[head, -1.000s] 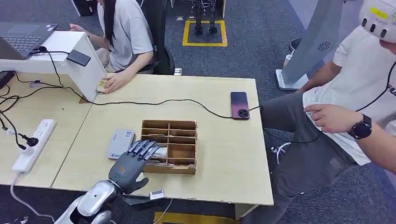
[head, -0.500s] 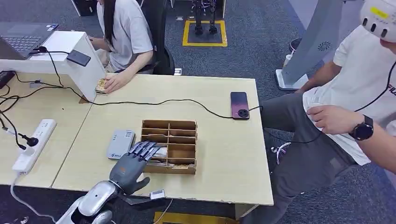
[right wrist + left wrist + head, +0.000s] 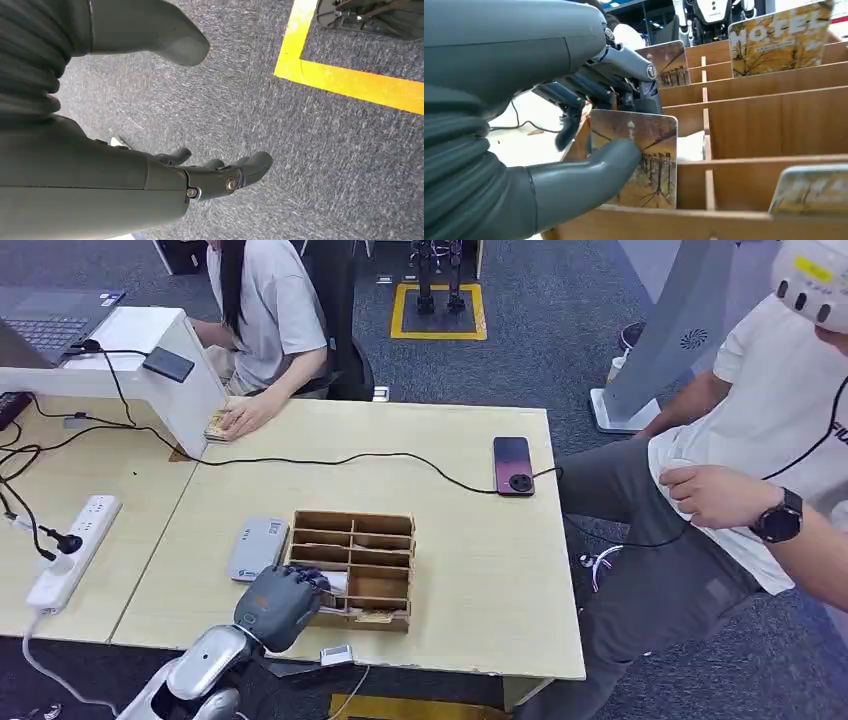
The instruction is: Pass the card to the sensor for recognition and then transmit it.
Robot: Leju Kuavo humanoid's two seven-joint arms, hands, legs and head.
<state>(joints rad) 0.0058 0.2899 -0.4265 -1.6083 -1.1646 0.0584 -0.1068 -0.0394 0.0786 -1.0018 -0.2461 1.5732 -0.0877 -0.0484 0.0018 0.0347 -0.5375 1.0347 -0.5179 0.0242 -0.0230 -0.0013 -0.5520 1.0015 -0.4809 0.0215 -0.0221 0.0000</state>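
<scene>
Our left hand (image 3: pixel 282 602) at lower left, clasping a card (image 3: pixel 644 160) in the wooden rack (image 3: pixel 375 540); our right hand (image 3: pixel 200 175) slack, empty.

The one word that reads clearly is "HOTEL", in pale capitals across the top of a card (image 3: pixel 780 37) standing upright in the wooden organizer (image 3: pixel 769 120), in a slot farther from the left hand (image 3: pixel 574 125) than the card (image 3: pixel 644 160) it pinches; a smaller line under "HOTEL" and the pinched card's print are too small to read
</scene>
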